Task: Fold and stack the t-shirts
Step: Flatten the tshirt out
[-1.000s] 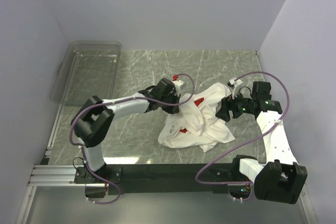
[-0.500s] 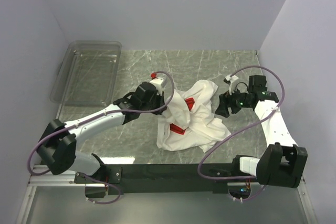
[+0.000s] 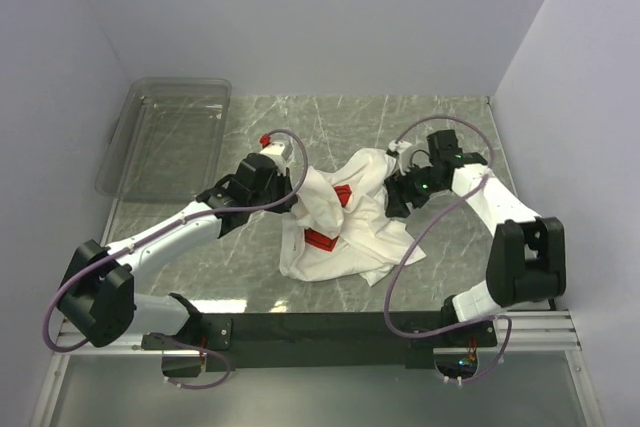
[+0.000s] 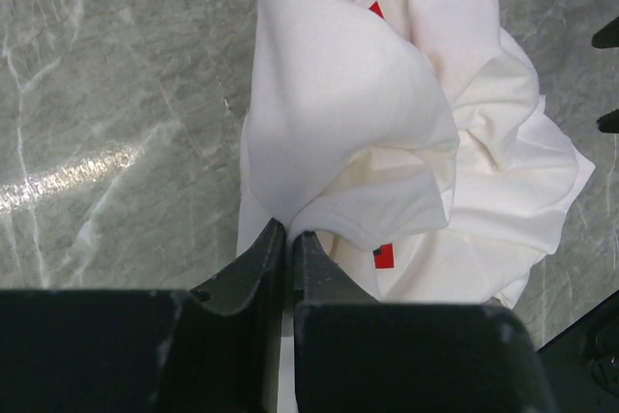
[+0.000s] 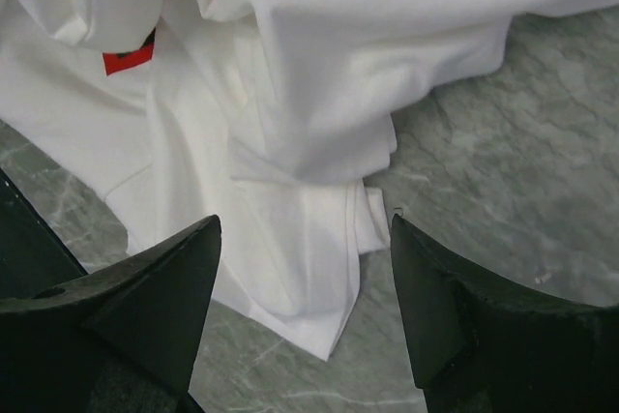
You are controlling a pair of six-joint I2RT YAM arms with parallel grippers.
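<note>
**T-shirt heap unfolded; one end effector engaged**

The white t-shirt heap [image 3: 345, 232], with red prints showing, is lying crumpled on the marble surface [image 3: 450, 117], well to the right of the clear plastic bin [image 3: 165, 147]. The left end effector [image 4: 287, 239] is pinching a cloth fold on the heap's bin-facing side, its fingers pressed together on the fabric. The right end effector [image 5: 302, 229] is hovering over the heap's edge farthest from the bin, its fingers spread apart and gripping nothing.

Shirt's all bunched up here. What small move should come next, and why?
Probably lower the open right gripper and close its jaws on the edge of the crumpled white t-shirt beneath them. The left gripper is pinched shut on another fold of it; a second grip would let both arms spread it.
</note>
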